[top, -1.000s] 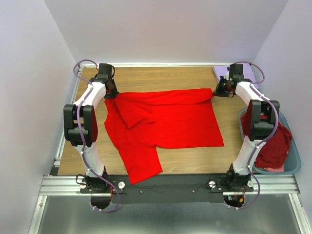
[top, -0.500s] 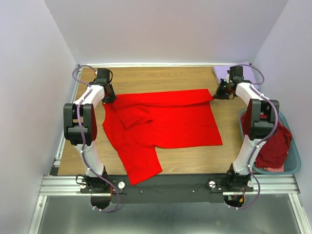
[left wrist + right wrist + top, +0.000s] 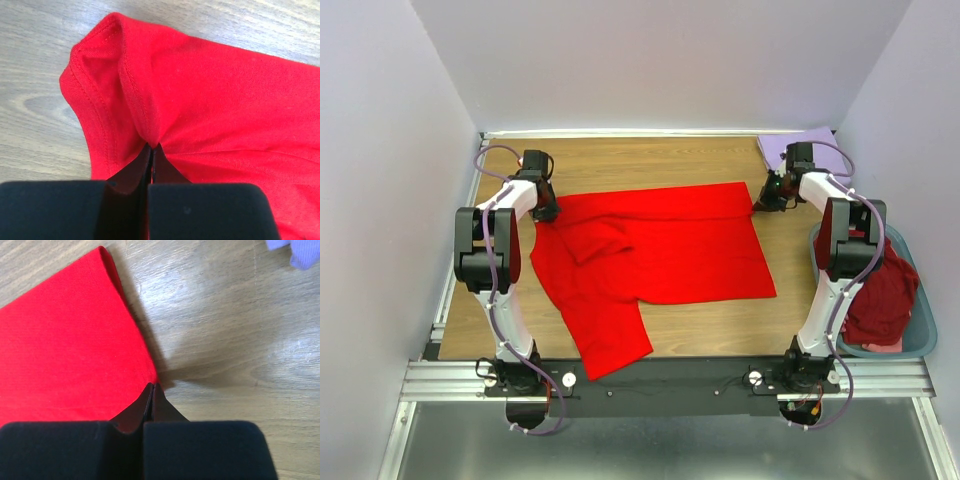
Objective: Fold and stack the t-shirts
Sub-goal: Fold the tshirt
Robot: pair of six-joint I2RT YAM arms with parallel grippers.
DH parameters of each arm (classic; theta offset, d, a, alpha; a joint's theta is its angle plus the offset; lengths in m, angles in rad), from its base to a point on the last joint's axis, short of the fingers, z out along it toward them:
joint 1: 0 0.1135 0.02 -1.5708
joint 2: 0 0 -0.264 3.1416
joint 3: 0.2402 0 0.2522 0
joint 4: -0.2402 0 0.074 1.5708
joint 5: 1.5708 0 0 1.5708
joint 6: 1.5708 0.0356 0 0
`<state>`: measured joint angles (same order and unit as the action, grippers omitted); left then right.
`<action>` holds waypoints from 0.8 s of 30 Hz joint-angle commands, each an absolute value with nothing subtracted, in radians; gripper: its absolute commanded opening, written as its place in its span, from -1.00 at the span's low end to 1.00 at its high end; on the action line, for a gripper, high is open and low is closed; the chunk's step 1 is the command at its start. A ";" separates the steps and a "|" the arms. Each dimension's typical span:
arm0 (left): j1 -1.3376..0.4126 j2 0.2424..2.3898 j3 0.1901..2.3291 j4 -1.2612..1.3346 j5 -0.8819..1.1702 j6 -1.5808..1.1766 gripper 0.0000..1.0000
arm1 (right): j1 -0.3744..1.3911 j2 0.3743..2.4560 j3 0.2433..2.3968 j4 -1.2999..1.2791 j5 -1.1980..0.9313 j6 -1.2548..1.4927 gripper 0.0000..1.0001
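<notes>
Leftmost, the left gripper [image 3: 151, 150] sits low over the far left part of the wooden table [image 3: 660, 160], its jaws pressed together and pinching a pucker of the bright red t-shirt [image 3: 670, 250] just beside a stitched hem. In the left wrist view the cloth gathers into creases that run into the fingertips, and a small fold of hemmed fabric curls back on the wood beyond them.

The red t-shirt lies spread across the middle of the table between the two arms. Its far edge is a straight, doubled-over band running from one gripper to the other, and one flap hangs toward the near edge on the left side.

At the far right corner of that band, the right gripper [image 3: 151, 388] is likewise closed tight, nipping the very edge of the folded red cloth, with bare wood to its right.

Beyond it, in the far right corner of the table, lies a pale lavender t-shirt [image 3: 820, 145]. Rightmost, beside the table, a teal-blue basket [image 3: 925, 335] holds crumpled maroon t-shirts [image 3: 880, 300].
</notes>
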<state>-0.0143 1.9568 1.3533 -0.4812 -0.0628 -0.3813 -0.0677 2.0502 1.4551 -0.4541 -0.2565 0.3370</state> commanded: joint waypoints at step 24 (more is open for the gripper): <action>-0.008 1.907 1.448 -0.534 -0.118 -0.380 -0.92 | -0.078 1.945 1.460 -0.503 -0.367 0.350 -0.98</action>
<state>-0.0143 1.9541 1.4254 -0.5045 -0.0841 -0.3820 -0.0677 2.0083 1.4540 -0.4660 -0.3134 0.3401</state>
